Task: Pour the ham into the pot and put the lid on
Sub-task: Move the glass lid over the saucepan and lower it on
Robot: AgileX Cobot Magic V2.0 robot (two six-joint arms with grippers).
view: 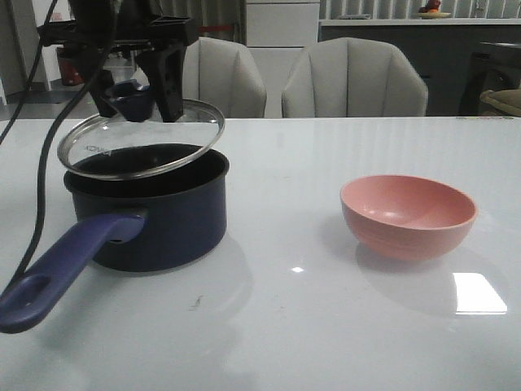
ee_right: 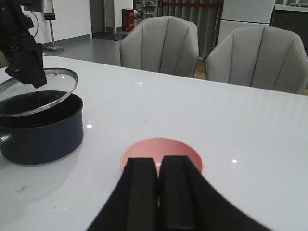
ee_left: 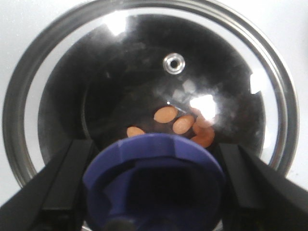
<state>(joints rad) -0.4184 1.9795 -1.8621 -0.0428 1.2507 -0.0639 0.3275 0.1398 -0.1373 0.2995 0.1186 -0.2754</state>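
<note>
The left gripper (view: 138, 102) grips the dark blue flared knob (ee_left: 153, 180) of the round glass lid with a steel rim (view: 142, 145), one black finger (ee_left: 65, 185) on each side of it. The lid hangs tilted over the dark navy saucepan with a black interior (view: 155, 213): its near-left edge lies low, close to or on the pot's rim, though contact cannot be told, while its far-right edge stands clear above the rim and leaves an open wedge on that side. Through the glass, the small orange-pink ham chunks (ee_left: 185, 124) lie together on the bottom of the pot. The pot's long purple-blue handle with a hole (view: 61, 273) reaches toward the table's near-left edge.

The empty pink bowl (view: 408, 216) sits well apart to the right on the glossy white table (view: 285, 326), with bare surface between it and the pot and more in front of both. The right gripper (ee_right: 158, 197) hovers just above the bowl's near side, its two black fingers (ee_right: 140, 192) pressed together with nothing between them. Two grey padded chairs (view: 354, 80) stand along the table's far edge.
</note>
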